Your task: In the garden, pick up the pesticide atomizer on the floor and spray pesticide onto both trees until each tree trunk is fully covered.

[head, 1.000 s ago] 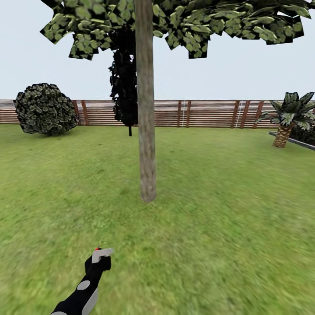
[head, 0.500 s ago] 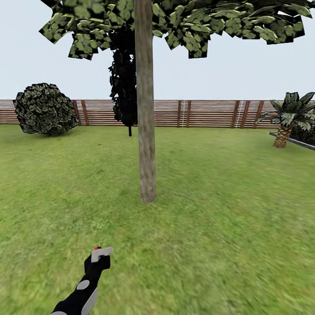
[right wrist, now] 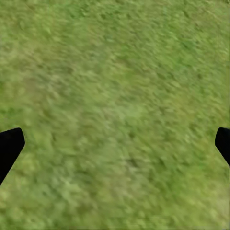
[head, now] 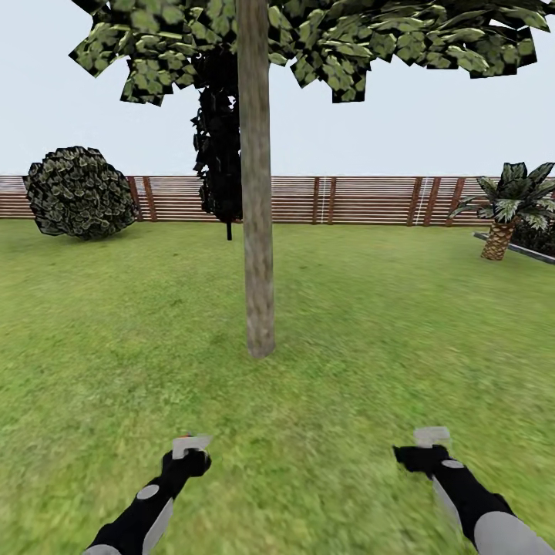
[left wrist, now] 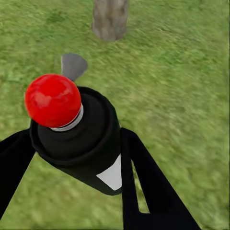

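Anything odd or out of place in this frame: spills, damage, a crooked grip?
Only the grip stands out. The left gripper holds the atomizer at a slant, the trunk stands upright and bare of specks, and the right gripper is open over grass.

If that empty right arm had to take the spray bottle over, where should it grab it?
Probably the dark round body of the bottle, below the red cap. The left tool already clamps it from both sides, fingers flanking the body, so the open right tool should come across those fingers onto the free faces. The cap looks too small and smooth.
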